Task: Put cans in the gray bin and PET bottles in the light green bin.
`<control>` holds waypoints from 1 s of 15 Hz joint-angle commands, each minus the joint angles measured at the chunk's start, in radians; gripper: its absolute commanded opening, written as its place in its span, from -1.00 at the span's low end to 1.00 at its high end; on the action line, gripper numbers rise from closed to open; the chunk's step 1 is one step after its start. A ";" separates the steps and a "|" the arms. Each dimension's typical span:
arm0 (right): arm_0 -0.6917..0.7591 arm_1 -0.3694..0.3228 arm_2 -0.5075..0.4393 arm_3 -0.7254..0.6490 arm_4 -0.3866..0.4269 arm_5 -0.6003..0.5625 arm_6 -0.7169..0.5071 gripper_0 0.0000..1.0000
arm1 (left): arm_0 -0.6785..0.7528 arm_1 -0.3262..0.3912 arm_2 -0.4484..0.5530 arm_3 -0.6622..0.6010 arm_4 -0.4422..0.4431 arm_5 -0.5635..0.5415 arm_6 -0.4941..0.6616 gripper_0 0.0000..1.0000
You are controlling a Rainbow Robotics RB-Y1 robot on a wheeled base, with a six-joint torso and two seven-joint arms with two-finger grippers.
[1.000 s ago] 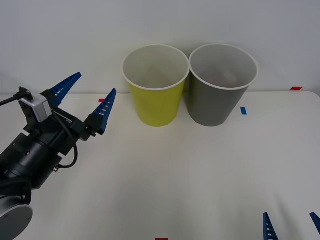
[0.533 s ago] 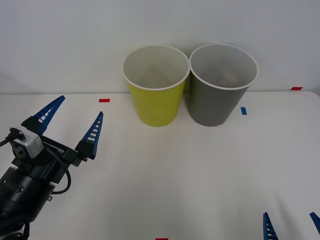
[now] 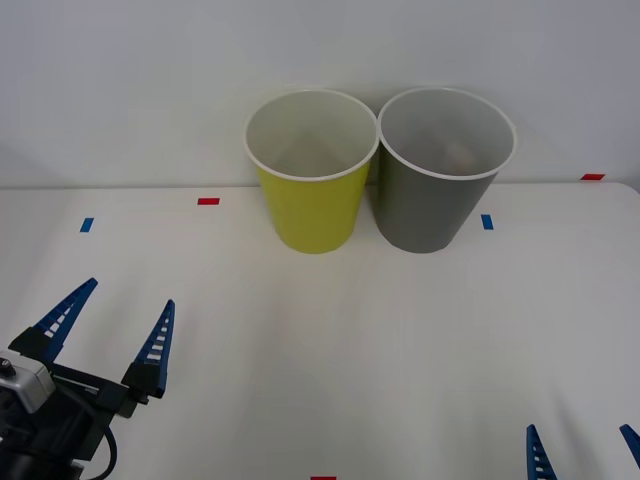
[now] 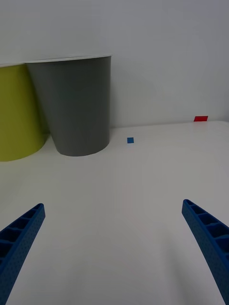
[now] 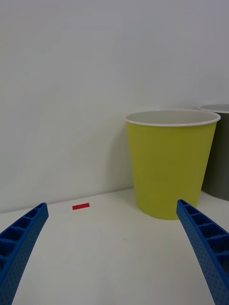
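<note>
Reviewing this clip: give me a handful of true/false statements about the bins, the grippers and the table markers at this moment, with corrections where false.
1. The light green bin stands on the robot's left of the gray bin. True.
2. The left gripper is shut on a red can. False: its jaws are open and hold nothing.
3. The two bins stand far apart. False: they stand side by side with rims nearly touching; whether they actually touch cannot be told.
4. The right gripper sits low at the near right of the table, jaws open. True.
5. A small blue marker lies on the table beside the gray bin. True.
6. The gray bin lies on its side. False: both bins stand upright.
</note>
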 commanded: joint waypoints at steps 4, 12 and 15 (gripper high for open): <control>0.000 0.000 0.000 0.000 0.000 0.000 0.000 1.00 | 0.138 -0.050 0.017 0.001 -0.072 -0.011 -0.005 0.82; 0.000 0.000 0.000 0.000 0.000 0.000 0.000 1.00 | 0.362 -0.068 0.006 0.001 -0.056 -0.117 -0.120 0.81; 0.000 0.000 0.000 0.000 0.000 0.000 0.000 1.00 | 0.405 -0.088 -0.009 0.005 -0.049 -0.117 -0.130 0.81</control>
